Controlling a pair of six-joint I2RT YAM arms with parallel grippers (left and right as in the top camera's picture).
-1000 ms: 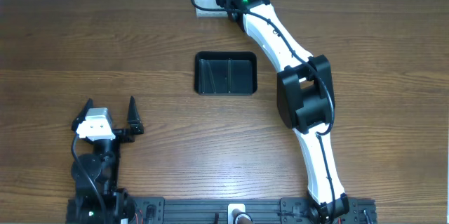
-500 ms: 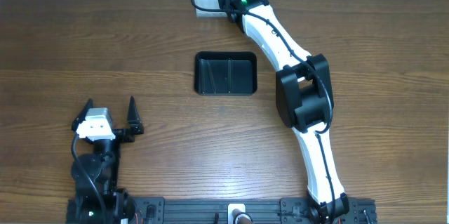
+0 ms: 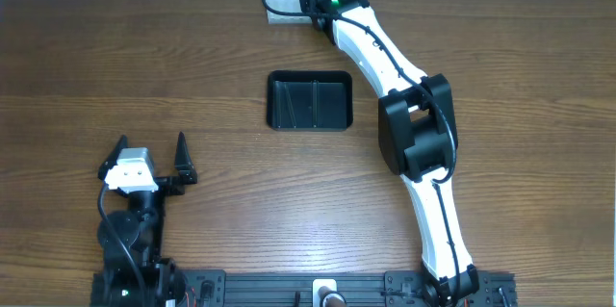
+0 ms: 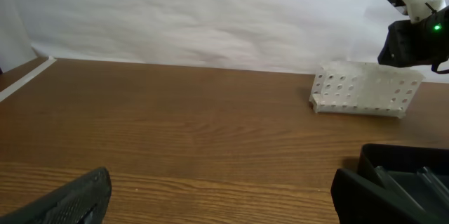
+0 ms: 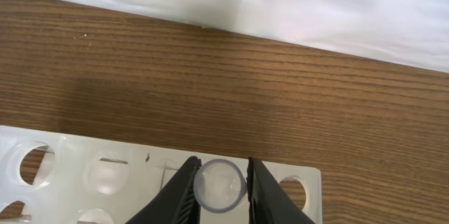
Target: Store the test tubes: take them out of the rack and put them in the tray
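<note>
Test tube, clear and cylindrical (image 5: 219, 187): upright over the white perforated plastic rack (image 5: 105, 175), long axis vertical, round top end facing your right wrist camera. Your right gripper (image 5: 220, 171) clamps its rim from both sides. Your left gripper (image 3: 151, 143) rests spread wide, well apart from the black rectangular tray (image 3: 310, 76).

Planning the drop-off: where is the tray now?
In the top view the tray lies at the middle of the table, apart from the rack farther up.
</note>
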